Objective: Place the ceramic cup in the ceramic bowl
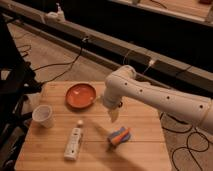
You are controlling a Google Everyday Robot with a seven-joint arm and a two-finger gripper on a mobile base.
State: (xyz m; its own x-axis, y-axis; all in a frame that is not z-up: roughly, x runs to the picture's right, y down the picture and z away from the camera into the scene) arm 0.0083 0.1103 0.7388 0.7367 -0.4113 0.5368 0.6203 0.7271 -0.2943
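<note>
The ceramic cup [43, 115] is a small plain white cup standing upright near the left edge of the wooden table [145, 150]. The ceramic bowl [81, 95] is a shallow orange-red dish at the table's back, right of the cup and empty. My white arm reaches in from the right. The gripper [114, 116] hangs over the middle of the table, just right of the bowl and well right of the cup. It holds nothing that I can see.
A long white remote-like bar [74, 143] lies in front of the cup. A small orange and blue object [119, 135] lies below the gripper. Cables run over the floor behind the table. A dark chair frame [15, 90] stands at the left.
</note>
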